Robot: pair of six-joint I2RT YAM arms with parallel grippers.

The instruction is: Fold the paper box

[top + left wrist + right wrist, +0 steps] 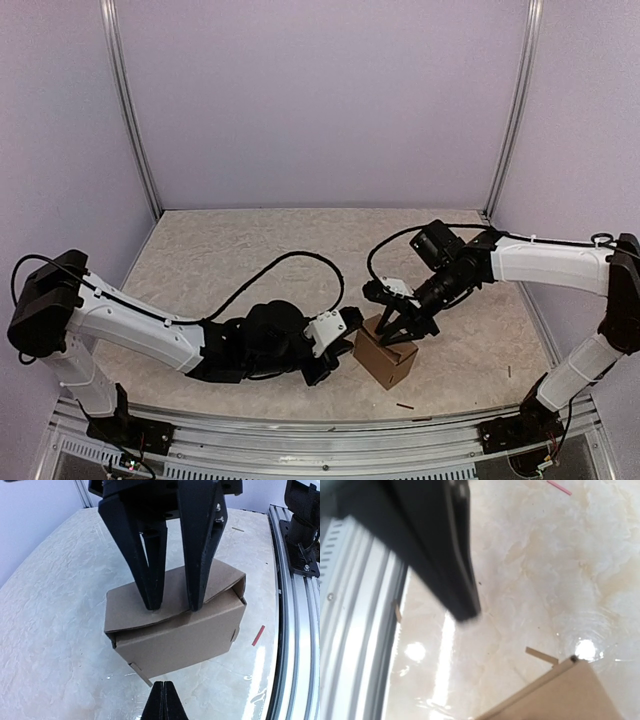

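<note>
The paper box (385, 358) is a small brown cardboard box standing on the table in front of the arms. Its curved lid flap (150, 607) lies on top, and a small tab (140, 673) sticks out at its lower left corner. My right gripper (402, 325) comes down from above. Its two black fingers (150, 565) are spread apart, with both tips resting on the lid and nothing between them. My left gripper (164, 702) is shut and empty, pointing at the box's near side a short way off. In the right wrist view only a box corner (570, 695) shows.
Aluminium rails (295, 630) run along the table's near edge, close to the box. A red stick (258, 635) lies in front of the box. Small dark scraps (404, 406) lie near the front edge. A dark blurred shape (435, 545) fills the upper left of the right wrist view.
</note>
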